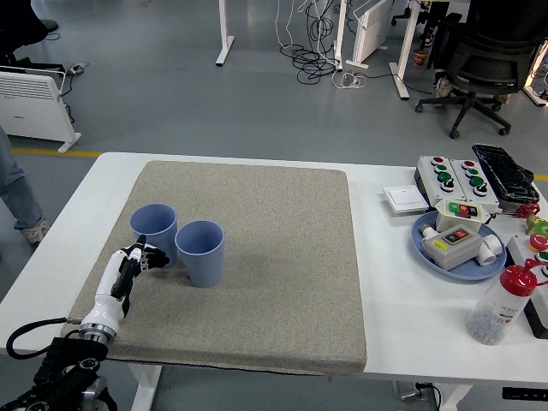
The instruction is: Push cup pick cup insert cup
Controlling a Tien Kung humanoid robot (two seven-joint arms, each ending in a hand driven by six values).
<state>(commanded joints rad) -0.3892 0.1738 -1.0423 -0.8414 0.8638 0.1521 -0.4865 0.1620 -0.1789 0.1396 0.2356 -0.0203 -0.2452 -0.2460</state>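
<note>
Two blue cups stand upright on the grey mat (pixel 274 248). The left cup (pixel 154 228) stands a little farther back and touches or nearly touches the right cup (pixel 200 252). My left hand (pixel 141 257) reaches in from the lower left; its fingertips press against the near base of the left cup. The fingers are stretched forward and hold nothing. My right arm does not show.
On the right of the white table: a blue bowl (pixel 458 248) with white plastic bottles, button boxes, a white switch plate (pixel 405 199), a red-capped bottle (pixel 502 306). A person's leg (pixel 15 184) stands by the table's left side.
</note>
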